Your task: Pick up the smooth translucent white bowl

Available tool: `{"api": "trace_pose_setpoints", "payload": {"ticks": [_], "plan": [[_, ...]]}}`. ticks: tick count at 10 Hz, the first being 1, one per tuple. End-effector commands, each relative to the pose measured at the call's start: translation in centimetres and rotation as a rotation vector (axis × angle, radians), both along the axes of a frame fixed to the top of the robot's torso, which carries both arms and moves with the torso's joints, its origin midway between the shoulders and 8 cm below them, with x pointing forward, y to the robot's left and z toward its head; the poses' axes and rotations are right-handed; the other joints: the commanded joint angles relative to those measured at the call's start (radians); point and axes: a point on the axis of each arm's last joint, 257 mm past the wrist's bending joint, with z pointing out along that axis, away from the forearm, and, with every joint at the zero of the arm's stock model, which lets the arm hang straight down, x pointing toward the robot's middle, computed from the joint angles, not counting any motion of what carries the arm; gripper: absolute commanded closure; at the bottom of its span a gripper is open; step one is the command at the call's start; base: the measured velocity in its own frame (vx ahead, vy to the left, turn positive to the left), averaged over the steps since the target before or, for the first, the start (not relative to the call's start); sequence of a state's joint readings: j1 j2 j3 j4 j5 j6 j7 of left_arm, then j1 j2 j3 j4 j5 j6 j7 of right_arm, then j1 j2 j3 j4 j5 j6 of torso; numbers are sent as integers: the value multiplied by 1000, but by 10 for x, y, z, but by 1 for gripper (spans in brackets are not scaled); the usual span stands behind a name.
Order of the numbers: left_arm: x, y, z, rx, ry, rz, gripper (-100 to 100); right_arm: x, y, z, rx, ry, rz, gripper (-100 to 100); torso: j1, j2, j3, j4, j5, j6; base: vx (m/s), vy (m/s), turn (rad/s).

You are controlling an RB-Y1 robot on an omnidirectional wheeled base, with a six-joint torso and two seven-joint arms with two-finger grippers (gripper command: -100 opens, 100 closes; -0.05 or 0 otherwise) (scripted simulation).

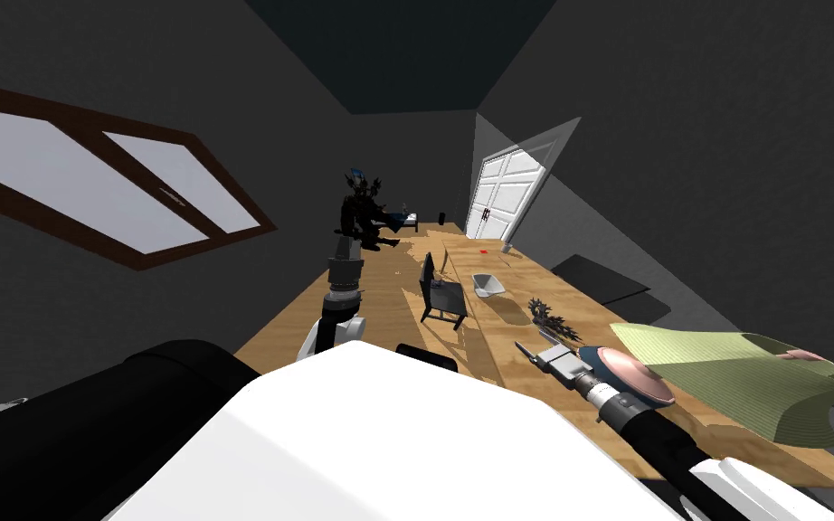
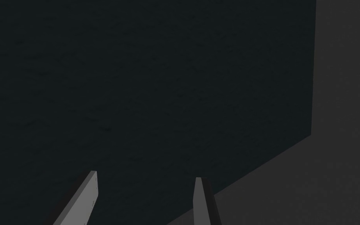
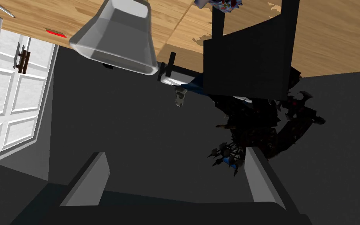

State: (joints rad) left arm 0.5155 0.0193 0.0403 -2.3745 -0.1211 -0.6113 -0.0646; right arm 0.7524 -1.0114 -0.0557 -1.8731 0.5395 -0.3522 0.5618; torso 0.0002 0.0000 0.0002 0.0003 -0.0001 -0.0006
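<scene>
The right jaws are standing wide apart and empty, their fingers [image 3: 89,181] pointing toward the smooth translucent white bowl [image 3: 114,39]. The bowl is sitting well ahead of them on the wooden desk [image 1: 578,289], near a black chair [image 3: 249,58]. The left jaws are also standing open, gripping nothing, with the left arm [image 1: 345,271] raised beside the desk.

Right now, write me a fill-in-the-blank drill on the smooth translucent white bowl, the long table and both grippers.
The smooth translucent white bowl rests on the long ___ table.
The right gripper has its thin grey fingers ___, well short of the bowl.
The left gripper grips ___.
The panelled double door beyond the table is coloured ___.
Missing words: wooden; open; nothing; white.
</scene>
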Motion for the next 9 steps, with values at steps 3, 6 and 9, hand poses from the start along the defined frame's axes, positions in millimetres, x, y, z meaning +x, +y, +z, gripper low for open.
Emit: {"api": "trace_pose_setpoints", "payload": {"ticks": [3,6,9], "plan": [[0,0,0,0,0,0,0,-14,-36,-23,-213,61,65,-100,1,-4,-2,-1,0,0,52,33,112],[0,0,0,0,0,0,0,-29,-66,-38,-361,117,120,-100,3,-9,-5,-2,1,0,134,54,162],[0,0,0,0,0,0,0,-46,-94,-52,-488,177,177,-100,2,-15,-9,-4,0,-1,207,42,176]]}}
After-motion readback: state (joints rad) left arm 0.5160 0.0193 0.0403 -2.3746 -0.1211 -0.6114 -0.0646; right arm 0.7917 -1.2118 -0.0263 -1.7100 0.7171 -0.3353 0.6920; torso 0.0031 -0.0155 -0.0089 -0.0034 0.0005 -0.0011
